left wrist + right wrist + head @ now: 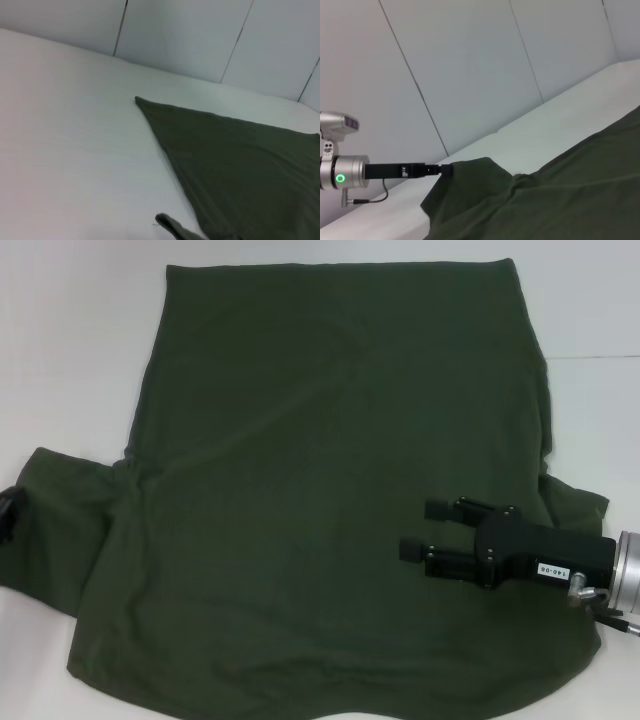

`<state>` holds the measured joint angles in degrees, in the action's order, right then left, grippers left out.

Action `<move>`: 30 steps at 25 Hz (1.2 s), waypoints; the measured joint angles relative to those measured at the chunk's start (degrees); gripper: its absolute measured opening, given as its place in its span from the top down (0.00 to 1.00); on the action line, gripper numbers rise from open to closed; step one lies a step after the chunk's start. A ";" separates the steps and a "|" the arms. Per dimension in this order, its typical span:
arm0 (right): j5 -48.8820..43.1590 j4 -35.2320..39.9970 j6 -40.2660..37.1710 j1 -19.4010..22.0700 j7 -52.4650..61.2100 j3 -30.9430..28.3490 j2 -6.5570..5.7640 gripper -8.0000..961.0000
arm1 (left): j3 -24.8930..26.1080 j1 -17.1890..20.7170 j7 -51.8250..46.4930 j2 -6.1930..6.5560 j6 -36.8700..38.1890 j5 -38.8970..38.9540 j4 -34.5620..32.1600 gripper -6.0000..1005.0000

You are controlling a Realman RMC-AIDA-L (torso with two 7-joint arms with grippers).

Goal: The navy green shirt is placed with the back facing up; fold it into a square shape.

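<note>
The navy green shirt (pixel 320 490) lies spread flat on the white table, hem at the far side and both sleeves out to the sides. My right gripper (pixel 414 529) hovers over the shirt near its right sleeve. It points toward the middle and is open, with nothing between its fingers. My left gripper (pixel 8 512) is at the outer edge of the left sleeve (pixel 60 530). In the right wrist view the left gripper (pixel 446 170) meets the sleeve's (pixel 470 180) edge, and the cloth rises to it and drapes down. The left wrist view shows the shirt (pixel 240 170) and a bit of cloth (pixel 167 222).
The white table (pixel 70 360) runs around the shirt on all sides. Pale wall panels (pixel 470 75) stand behind the table's far edge. The right arm's silver wrist (pixel 628 570) and a cable lie over the shirt's right edge.
</note>
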<state>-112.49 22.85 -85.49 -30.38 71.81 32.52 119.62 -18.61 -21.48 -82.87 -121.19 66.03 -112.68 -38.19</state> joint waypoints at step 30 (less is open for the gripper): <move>-0.02 -0.06 0.06 0.13 0.08 0.00 0.00 0.08 | -1.96 -3.32 -4.02 -0.67 10.82 -0.07 -5.93 1.00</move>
<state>-112.51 22.79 -85.43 -30.26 71.88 32.52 119.62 -20.57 -24.79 -86.89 -121.86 76.84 -112.75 -44.12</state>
